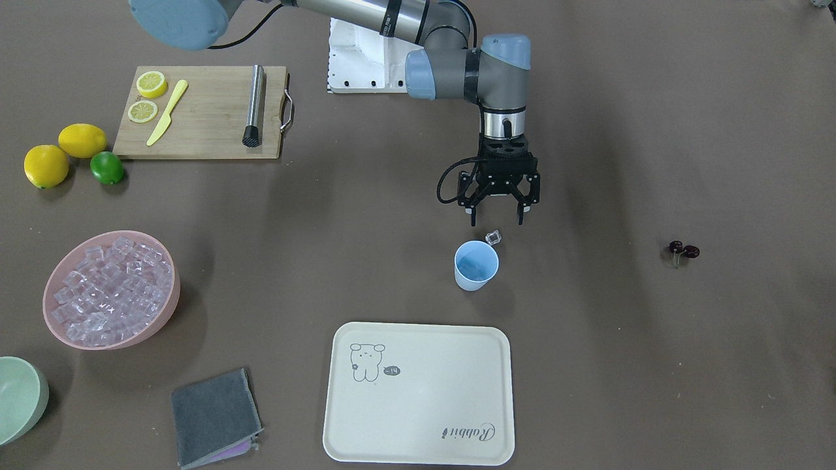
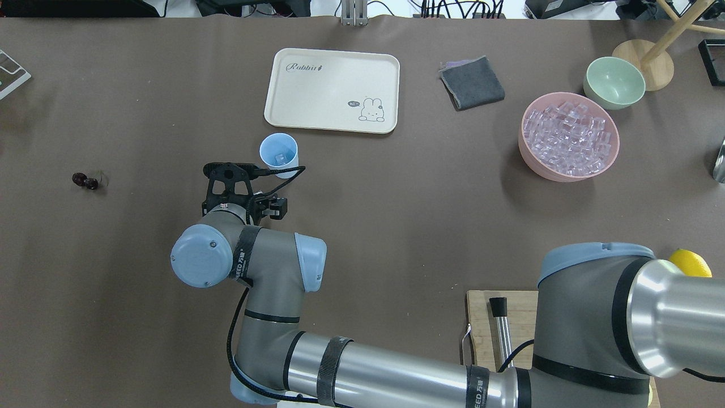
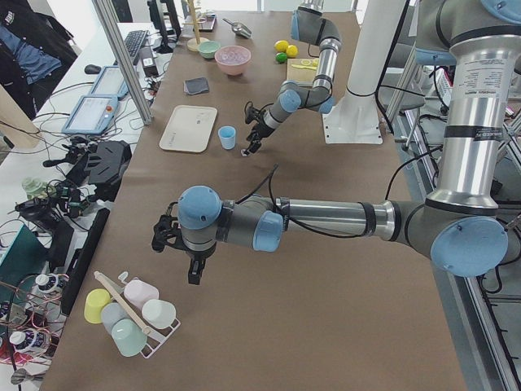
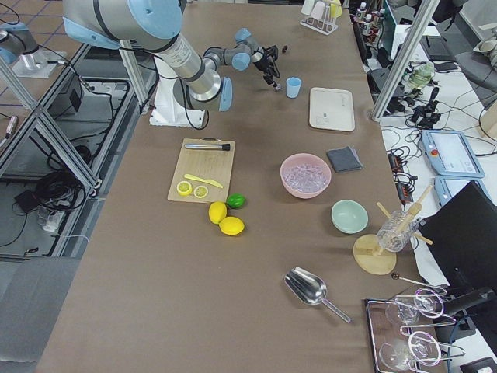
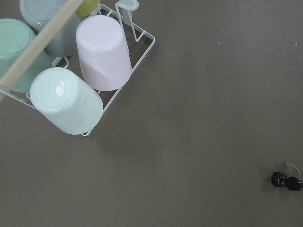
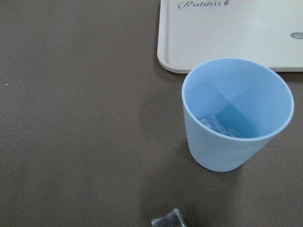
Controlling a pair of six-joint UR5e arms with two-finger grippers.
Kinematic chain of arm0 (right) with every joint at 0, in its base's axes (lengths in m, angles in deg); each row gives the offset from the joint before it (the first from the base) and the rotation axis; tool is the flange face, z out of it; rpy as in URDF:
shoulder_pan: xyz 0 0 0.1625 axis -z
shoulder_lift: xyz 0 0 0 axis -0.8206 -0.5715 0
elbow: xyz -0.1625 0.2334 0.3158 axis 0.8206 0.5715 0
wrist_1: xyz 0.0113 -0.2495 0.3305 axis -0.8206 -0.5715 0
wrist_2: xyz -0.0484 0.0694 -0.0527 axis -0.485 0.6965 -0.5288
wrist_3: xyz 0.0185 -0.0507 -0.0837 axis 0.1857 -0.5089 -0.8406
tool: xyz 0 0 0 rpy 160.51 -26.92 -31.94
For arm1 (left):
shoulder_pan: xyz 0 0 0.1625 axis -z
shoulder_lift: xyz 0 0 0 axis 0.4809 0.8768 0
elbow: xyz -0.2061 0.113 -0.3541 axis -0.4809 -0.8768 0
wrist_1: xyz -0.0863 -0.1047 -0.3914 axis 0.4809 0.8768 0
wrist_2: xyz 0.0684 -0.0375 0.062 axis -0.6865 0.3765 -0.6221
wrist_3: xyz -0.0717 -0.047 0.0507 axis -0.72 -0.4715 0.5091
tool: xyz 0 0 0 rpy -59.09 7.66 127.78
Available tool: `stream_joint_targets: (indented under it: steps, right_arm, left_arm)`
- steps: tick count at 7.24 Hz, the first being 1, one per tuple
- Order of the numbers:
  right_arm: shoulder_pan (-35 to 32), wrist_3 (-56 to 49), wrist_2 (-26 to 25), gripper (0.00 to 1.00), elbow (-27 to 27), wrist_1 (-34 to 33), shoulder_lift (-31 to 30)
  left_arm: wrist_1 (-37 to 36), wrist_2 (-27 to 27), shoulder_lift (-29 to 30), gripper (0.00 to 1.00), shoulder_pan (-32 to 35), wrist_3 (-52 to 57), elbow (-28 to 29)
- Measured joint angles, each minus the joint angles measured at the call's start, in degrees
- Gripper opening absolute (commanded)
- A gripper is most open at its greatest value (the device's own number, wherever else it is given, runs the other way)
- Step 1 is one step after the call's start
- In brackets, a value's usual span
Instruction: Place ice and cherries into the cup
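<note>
The light-blue cup (image 1: 476, 265) stands upright near the table's middle, with a bit of ice (image 6: 218, 125) at its bottom. My right gripper (image 1: 496, 215) hangs open and empty just on the robot's side of the cup. One loose ice cube (image 1: 493, 236) lies on the table below it, by the cup's rim. More ice fills the pink bowl (image 1: 166, 313). The cherries (image 1: 683, 250) lie alone on the table, far out on my left side. My left gripper (image 3: 194, 273) hovers near a rack of cups, and it is wide open.
A cream tray (image 1: 418, 391) lies just beyond the cup. A grey cloth (image 1: 214, 418) and a pale green bowl (image 1: 19, 398) sit near the pink bowl. A cutting board (image 1: 202, 111) carries lemon slices, a knife and a muddler, with lemons and a lime (image 1: 106, 168) beside it.
</note>
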Motion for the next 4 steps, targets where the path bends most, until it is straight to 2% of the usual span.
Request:
stream_joint_targets:
  steps: [1,2,3,4]
  right_arm:
    - [0.0,-2.0,0.0,0.54,0.4,0.0,0.0]
    - [0.0,-3.0,0.1,0.49,0.6,0.1,0.0]
    - [0.2,-3.4,0.2,0.36,0.7,0.1,0.1]
    - [0.5,-3.6,0.1,0.41,0.8,0.1,0.2]
  left_arm:
    - [0.0,0.0,0.0,0.98,0.0,0.0,0.0]
    - [0.0,0.0,0.1,0.98,0.0,-0.1,0.0]
    - [0.0,0.0,0.1,0.98,0.0,-0.1,0.0]
    - [0.0,0.0,0.0,0.98,0.0,-0.1,0.0]
